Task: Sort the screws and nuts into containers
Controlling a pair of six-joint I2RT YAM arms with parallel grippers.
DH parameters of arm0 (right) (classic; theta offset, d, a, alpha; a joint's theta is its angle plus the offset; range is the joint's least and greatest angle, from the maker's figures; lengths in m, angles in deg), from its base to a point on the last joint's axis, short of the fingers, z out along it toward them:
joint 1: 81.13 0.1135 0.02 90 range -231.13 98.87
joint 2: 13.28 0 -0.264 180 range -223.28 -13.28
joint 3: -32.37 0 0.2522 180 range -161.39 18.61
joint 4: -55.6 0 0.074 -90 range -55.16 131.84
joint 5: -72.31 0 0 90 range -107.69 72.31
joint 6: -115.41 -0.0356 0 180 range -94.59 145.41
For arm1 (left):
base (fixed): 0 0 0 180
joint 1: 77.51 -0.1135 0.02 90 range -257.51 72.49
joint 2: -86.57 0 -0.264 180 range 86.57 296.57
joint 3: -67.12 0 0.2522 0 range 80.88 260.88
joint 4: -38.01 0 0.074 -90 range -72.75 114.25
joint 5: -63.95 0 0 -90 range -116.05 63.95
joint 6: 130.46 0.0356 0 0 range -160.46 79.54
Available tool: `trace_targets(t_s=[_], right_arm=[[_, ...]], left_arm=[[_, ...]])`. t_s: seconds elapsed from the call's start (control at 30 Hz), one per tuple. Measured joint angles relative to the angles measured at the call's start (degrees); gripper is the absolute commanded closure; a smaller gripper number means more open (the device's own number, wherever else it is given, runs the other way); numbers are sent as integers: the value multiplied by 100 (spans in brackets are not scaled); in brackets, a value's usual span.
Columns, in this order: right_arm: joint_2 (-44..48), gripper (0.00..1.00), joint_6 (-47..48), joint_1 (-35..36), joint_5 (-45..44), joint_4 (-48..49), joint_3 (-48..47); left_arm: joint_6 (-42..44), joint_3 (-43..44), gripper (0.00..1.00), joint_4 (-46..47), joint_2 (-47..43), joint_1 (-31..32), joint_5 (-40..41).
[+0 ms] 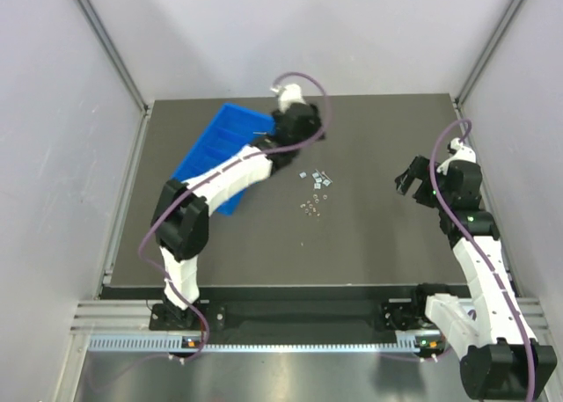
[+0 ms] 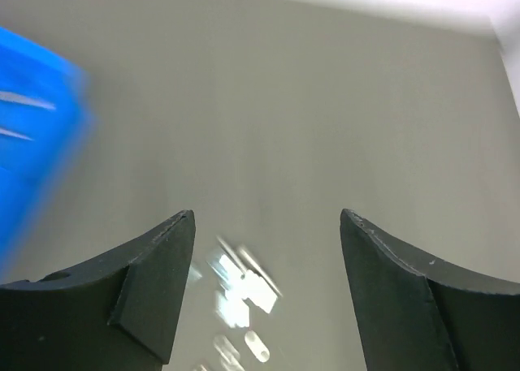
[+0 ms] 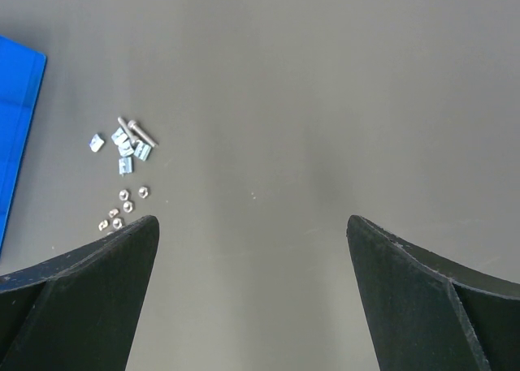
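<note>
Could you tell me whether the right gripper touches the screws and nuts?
Apart: top view shows bare table between the right gripper and the screws and nuts.

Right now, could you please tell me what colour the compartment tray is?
The tray is bright blue; top view.

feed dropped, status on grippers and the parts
Left gripper open, empty, by the tray. Right gripper open, empty. Screws and nuts loose on table. Nothing in the way.
</note>
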Motion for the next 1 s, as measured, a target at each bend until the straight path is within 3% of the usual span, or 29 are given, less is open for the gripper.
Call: trace_targets(t_s=[0.13,0.23,0.53,1.0], right_arm=[[-35,0,-2,0,-4,-13,0],[-37,0,-2,0,-26,-31,0],[4,0,-2,0,-103,-118,2],[11,0,-2,0,-101,-118,11]], left_arm=[[-37,-33,24,-201,201,990,-46],[-98,2,25,-398,575,1226,-98],[-162,612,34,-863,1810,1126,-68],[-188,1119,38,-885,2253,1134,214]])
